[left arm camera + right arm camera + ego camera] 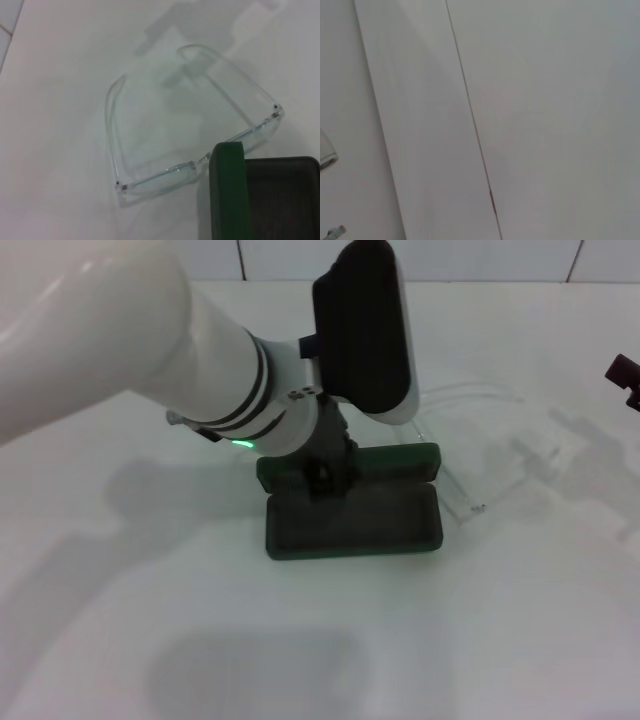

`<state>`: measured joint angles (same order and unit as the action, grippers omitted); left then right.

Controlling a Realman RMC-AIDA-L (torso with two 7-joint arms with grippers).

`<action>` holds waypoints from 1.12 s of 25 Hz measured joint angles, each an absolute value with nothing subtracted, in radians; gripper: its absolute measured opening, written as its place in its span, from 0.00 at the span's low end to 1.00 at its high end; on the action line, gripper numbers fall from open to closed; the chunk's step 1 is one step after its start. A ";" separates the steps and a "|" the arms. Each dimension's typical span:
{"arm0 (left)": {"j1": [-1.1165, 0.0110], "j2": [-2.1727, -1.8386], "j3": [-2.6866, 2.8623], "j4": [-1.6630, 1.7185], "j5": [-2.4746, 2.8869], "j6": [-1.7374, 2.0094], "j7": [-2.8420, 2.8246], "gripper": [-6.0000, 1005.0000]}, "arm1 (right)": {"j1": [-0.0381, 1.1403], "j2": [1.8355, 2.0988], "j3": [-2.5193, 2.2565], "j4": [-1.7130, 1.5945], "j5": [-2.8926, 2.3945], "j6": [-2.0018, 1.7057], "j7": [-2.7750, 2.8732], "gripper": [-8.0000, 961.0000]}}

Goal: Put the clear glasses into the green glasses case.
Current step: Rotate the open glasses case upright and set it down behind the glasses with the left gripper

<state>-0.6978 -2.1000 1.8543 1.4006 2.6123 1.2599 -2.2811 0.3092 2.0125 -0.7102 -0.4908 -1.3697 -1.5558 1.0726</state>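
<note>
Dark green rectangular hard glasses case [352,508] is held open above the white table [500,640] by the left gripper, grey-lined tray toward the robot, lid standing up behind it. Clear glasses with transparent plastic frame and thin arms [185,125] lie unfolded on the table just behind and to the right of the case, not in it; frame front appears close to the lid's outer side. Left gripper [322,472] is at the lid's back edge near the case's left end; the wrist body covers the fingers, so can't tell if the jaws are apart or together. Right gripper [626,380] sits parked at the far right edge, jaw state also unclear. Risks, as judged: the arm so close to the lid could knock it shut or shove the case; the unfolded arms may snag the rim going in; the slick thin frame could slip from a pinch. Left wrist view shows hinges, bridge and both arms plainly, while head view gives only faint outlines. Right wrist view shows only blank white surface.
</note>
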 joint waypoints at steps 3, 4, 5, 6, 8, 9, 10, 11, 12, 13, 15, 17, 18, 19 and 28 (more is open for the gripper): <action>-0.708 -2.100 1.867 1.392 2.606 1.235 -2.282 0.22 | 0.307 2.013 -0.710 -0.491 -1.370 -1.556 1.069 0.72; -0.710 -2.100 1.871 1.391 2.604 1.226 -2.281 0.22 | 0.306 2.013 -0.709 -0.491 -1.370 -1.556 1.069 0.72; -0.712 -2.100 1.874 1.389 2.602 1.220 -2.280 0.22 | 0.306 2.013 -0.708 -0.491 -1.370 -1.556 1.068 0.72; -0.716 -2.100 1.879 1.387 2.601 1.215 -2.278 0.22 | 0.305 2.013 -0.705 -0.490 -1.370 -1.556 1.068 0.72; -0.727 -2.100 1.895 1.379 2.600 1.207 -2.278 0.22 | 0.304 2.012 -0.698 -0.485 -1.370 -1.557 1.063 0.72; -0.730 -2.099 1.901 1.375 2.600 1.206 -2.277 0.22 | 0.304 2.012 -0.694 -0.480 -1.370 -1.559 1.060 0.72; -0.732 -2.099 1.906 1.370 2.601 1.203 -2.277 0.22 | 0.304 2.012 -0.691 -0.475 -1.370 -1.561 1.057 0.72; -0.732 -2.100 1.911 1.367 2.602 1.201 -2.277 0.22 | 0.304 2.011 -0.688 -0.471 -1.369 -1.563 1.055 0.72; -0.733 -2.100 1.915 1.364 2.604 1.197 -2.276 0.22 | 0.304 2.011 -0.686 -0.469 -1.369 -1.564 1.053 0.72; -0.733 -2.100 1.918 1.361 2.606 1.191 -2.276 0.22 | 0.304 2.011 -0.686 -0.468 -1.368 -1.564 1.052 0.72; -0.733 -2.100 1.922 1.357 2.609 1.181 -2.276 0.23 | 0.303 2.010 -0.686 -0.468 -1.368 -1.565 1.052 0.72; -0.733 -2.100 1.922 1.357 2.609 1.173 -2.276 0.23 | 0.302 2.010 -0.685 -0.468 -1.368 -1.565 1.050 0.72; -0.733 -2.100 1.922 1.357 2.609 1.169 -2.276 0.23 | 0.302 2.010 -0.685 -0.467 -1.368 -1.565 1.050 0.72; -0.732 -2.100 1.922 1.357 2.609 1.165 -2.276 0.23 | 0.302 2.010 -0.685 -0.467 -1.367 -1.565 1.049 0.72; -0.725 -2.100 1.922 1.357 2.611 1.141 -2.284 0.23 | 0.300 2.009 -0.684 -0.466 -1.365 -1.569 1.046 0.72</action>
<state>-0.7248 -2.1000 1.9218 1.3570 2.6109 1.1409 -2.2841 0.3002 2.0094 -0.6840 -0.4662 -1.3649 -1.5686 1.0457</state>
